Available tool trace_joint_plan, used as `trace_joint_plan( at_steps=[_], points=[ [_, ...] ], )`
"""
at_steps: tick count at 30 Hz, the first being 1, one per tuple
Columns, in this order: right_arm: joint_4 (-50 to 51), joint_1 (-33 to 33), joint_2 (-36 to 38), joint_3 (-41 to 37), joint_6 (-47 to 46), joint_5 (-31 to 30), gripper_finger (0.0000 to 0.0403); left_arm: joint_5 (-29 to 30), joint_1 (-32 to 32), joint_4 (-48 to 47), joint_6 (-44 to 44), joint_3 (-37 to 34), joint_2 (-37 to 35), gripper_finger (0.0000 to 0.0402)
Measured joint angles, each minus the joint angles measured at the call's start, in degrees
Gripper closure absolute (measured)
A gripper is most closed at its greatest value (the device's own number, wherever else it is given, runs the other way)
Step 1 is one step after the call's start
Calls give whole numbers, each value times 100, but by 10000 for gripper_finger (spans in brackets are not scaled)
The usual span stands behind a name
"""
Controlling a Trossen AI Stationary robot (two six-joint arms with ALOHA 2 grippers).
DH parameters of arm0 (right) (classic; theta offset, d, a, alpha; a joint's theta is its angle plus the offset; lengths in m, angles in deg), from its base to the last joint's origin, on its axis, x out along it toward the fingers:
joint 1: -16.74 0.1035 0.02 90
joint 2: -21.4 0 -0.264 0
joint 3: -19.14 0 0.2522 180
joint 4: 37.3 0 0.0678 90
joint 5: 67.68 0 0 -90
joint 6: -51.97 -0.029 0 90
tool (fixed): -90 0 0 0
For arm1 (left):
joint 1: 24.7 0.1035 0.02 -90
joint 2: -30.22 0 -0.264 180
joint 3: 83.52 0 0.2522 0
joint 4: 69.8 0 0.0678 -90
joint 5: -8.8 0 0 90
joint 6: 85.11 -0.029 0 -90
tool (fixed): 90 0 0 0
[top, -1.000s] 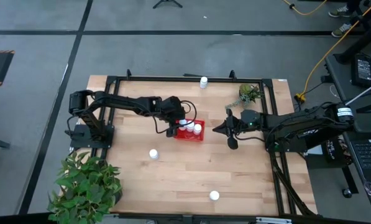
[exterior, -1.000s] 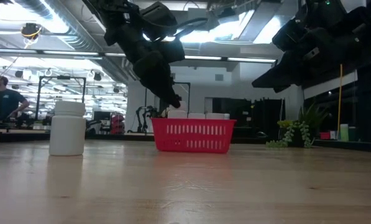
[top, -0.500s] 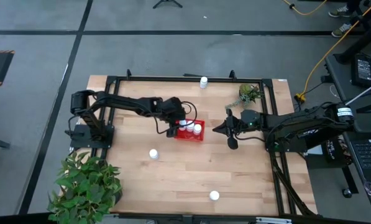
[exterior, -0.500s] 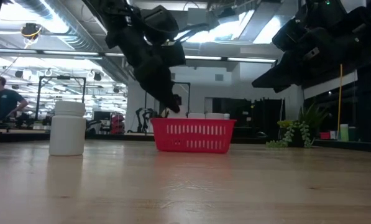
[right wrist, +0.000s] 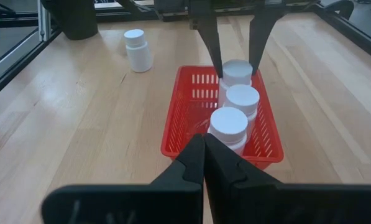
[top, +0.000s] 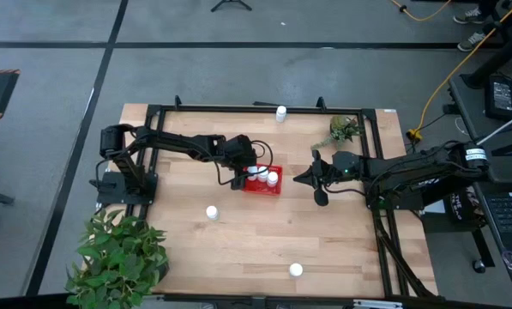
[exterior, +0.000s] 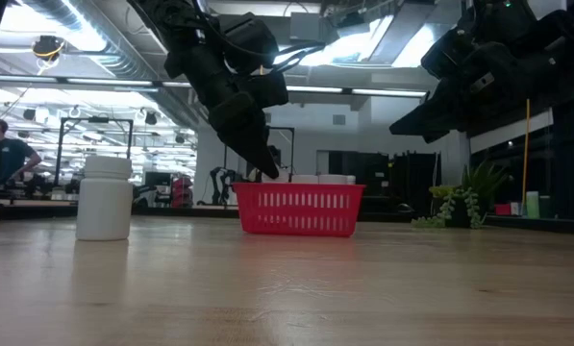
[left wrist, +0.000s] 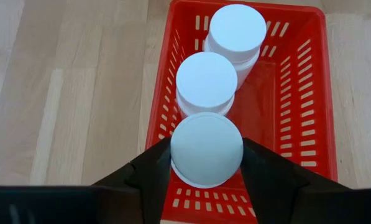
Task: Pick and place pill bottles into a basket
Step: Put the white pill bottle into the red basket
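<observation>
The red basket (top: 262, 182) sits mid-table with three white pill bottles upright in a row inside it (left wrist: 237, 31) (left wrist: 205, 81) (left wrist: 206, 149). My left gripper (left wrist: 206, 155) hangs over the basket's left end, slanting down. It is open, with one finger on each side of the end bottle (right wrist: 237, 71), which stands on the basket's floor. My right gripper (right wrist: 204, 146) is shut and hovers to the right of the basket (right wrist: 222, 112), touching nothing. More pill bottles stand on the table (top: 211, 212) (top: 296, 270) (top: 280, 112). My left gripper's fingers (left wrist: 154, 171) flank the end bottle's sides from above, slanting down from the table's left. The cap (left wrist: 206, 140) hides where they would meet the body, so I cannot tell whether they touch it.
A small potted plant (top: 343, 129) stands at the far right, and a large leafy plant (top: 118, 257) overhangs the near left corner. A black frame rail (top: 238, 107) runs round the table. Bare wood lies between the basket and the near edge.
</observation>
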Motion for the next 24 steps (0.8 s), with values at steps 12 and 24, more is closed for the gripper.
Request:
trace_joint_plan(
  at_steps=[12,24],
  points=[
    [-4,-1,-2,0,-10,1,398,352,-2,-3,-2,0,0,215],
    [-4,-2,-2,0,-8,1,398,415,-115,1,-179,7,-28,215]
  ],
)
